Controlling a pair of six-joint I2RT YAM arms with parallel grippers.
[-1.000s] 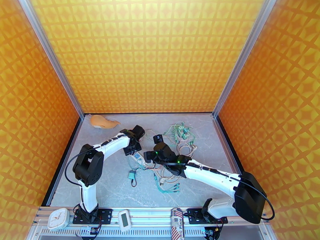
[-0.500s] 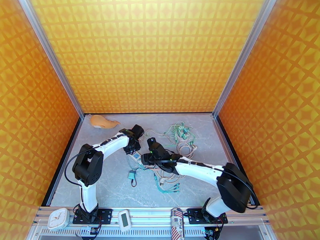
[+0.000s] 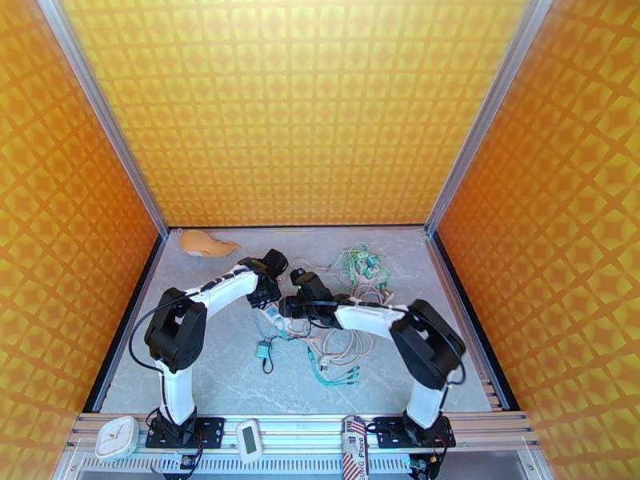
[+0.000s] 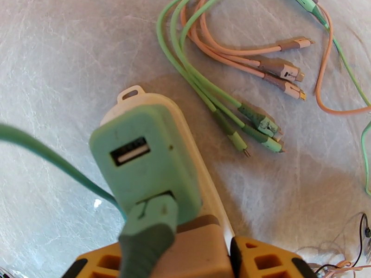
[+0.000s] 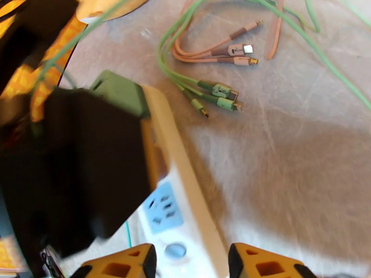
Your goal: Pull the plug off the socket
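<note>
A green plug [image 4: 143, 167] with a USB port and a green cable sits in the white socket strip [image 4: 211, 191]. My left gripper [image 4: 174, 262] is shut on the pink plug beside it, with its yellow fingers [image 4: 259, 260] on either side. In the right wrist view the left gripper's black body [image 5: 83, 167] covers most of the plug [image 5: 118, 91]. My right gripper [image 5: 190, 260] is shut on the socket strip [image 5: 176, 191] just beyond its blue outlet face. From above, both grippers [image 3: 270, 291] [image 3: 290, 304] meet over the strip [image 3: 276, 315].
Loose green and pink charging cables [image 4: 250, 121] [image 5: 213, 89] lie just past the strip, and more are tangled to the right [image 3: 360, 266]. A small teal adapter [image 3: 263, 351] lies nearer the bases. A tan object [image 3: 204, 244] rests in the back left corner. Orange walls enclose the table.
The right arm has swung left with its gripper still at the socket strip and its jaws have closed from wide open onto it. The left gripper has tightened a little and stayed in place.
</note>
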